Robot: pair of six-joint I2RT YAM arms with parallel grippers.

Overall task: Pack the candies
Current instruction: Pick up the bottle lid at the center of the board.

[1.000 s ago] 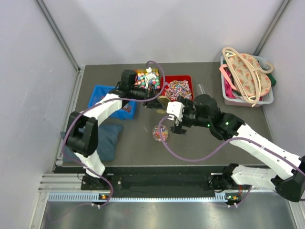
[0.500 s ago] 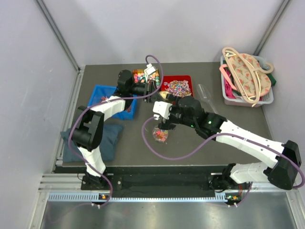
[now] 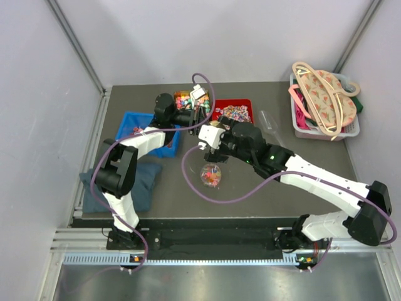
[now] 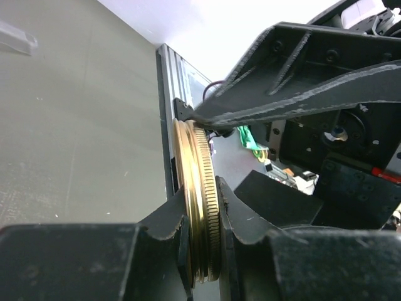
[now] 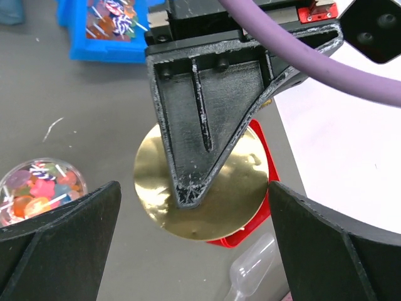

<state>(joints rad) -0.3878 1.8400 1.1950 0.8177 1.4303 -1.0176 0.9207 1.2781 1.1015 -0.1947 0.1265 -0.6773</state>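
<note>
My left gripper (image 4: 203,202) is shut on the edge of a round gold lid (image 4: 199,188), holding it upright above the table near the trays. In the right wrist view the gold lid (image 5: 238,200) shows face-on, with a left finger (image 5: 200,125) across it. My right gripper (image 5: 197,219) is open, its two fingers wide on either side of the lid and apart from it. A clear round jar (image 3: 211,175) of candies (image 5: 37,191) stands on the table below. More candies fill the red tray (image 3: 233,113), the multicoloured tray (image 3: 183,100) and the blue tray (image 3: 141,128).
A grey basket with a patterned bag (image 3: 322,103) stands at the back right. A clear plastic scoop (image 5: 263,269) lies beside the red tray. A dark blue cloth (image 3: 141,182) lies at the left front.
My right gripper has moved from above the jar back and left, up to the lid, staying open. The left gripper keeps its grip on the lid, shifted slightly toward the back.
</note>
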